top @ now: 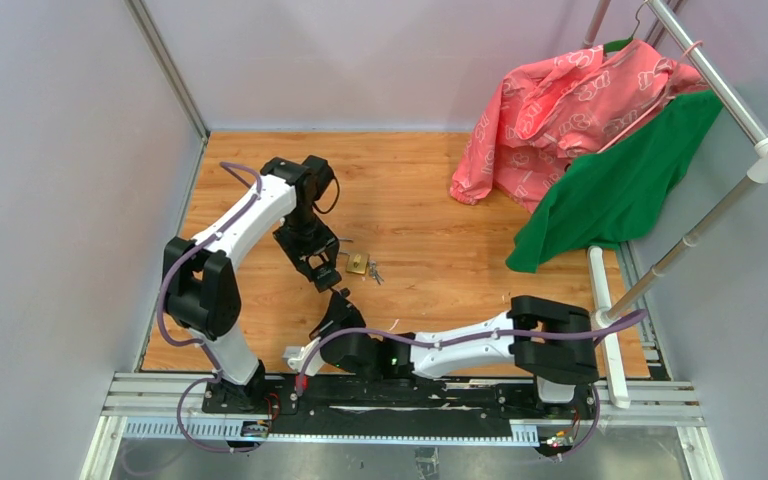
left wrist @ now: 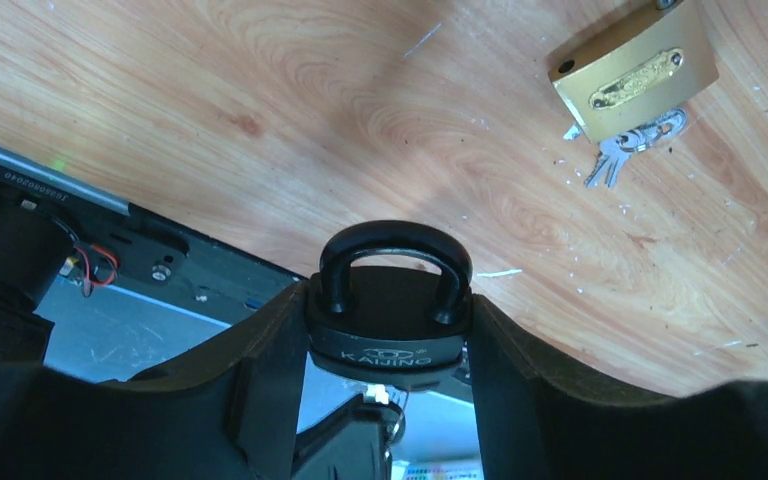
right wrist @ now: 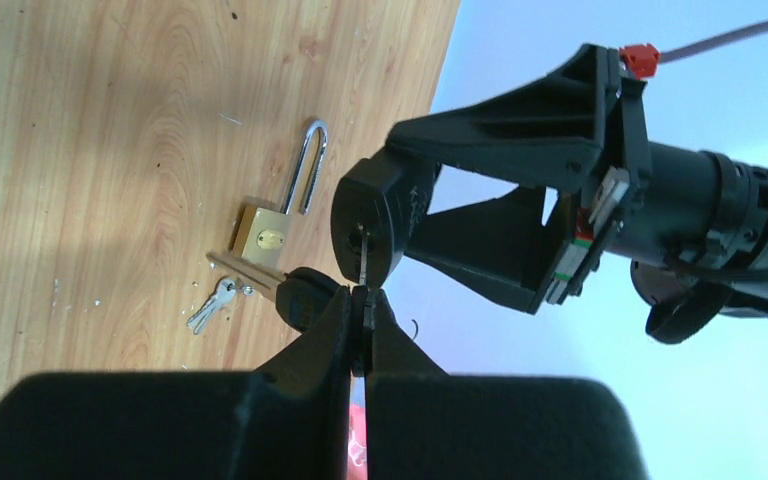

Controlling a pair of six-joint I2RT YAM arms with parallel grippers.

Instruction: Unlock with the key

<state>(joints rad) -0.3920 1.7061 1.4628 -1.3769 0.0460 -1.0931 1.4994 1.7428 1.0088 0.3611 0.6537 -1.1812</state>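
My left gripper [left wrist: 390, 300] is shut on a black padlock [left wrist: 390, 342], holding its body by the sides, with the shackle seated in both holes. It holds the lock above the wooden table. In the right wrist view the black padlock [right wrist: 375, 215] turns its keyhole toward my right gripper [right wrist: 362, 300]. That gripper is shut on the head of a key [right wrist: 361, 262], whose thin blade reaches into the keyhole. A second black-headed key [right wrist: 298, 298] hangs beside the fingers. From above, the left gripper [top: 328, 272] and right gripper [top: 338, 300] meet near the table's front middle.
A brass padlock [top: 358, 263] with its shackle open lies on the table just beyond the grippers, with small silver keys [left wrist: 620, 150] beside it. A pink garment [top: 560, 110] and a green one [top: 620, 190] hang from a rack [top: 720, 90] at the back right.
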